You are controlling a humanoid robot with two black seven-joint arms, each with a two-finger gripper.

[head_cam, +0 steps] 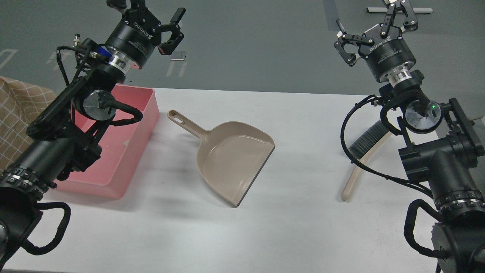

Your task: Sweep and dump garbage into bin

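The pink bin stands at the table's left, partly covered by my left arm. The garbage is hidden behind that arm; only a small pale speck shows on the bin's inner wall. The beige dustpan lies empty in the middle, handle pointing back left. The brush with dark bristles lies at the right, partly behind my right arm. My left gripper is raised above the bin's far end, open and empty. My right gripper is raised above the table's far right, open and empty.
A tan checked cloth lies at the left edge beside the bin. The white table ends at the far edge and at a rounded right corner. Grey floor lies beyond.
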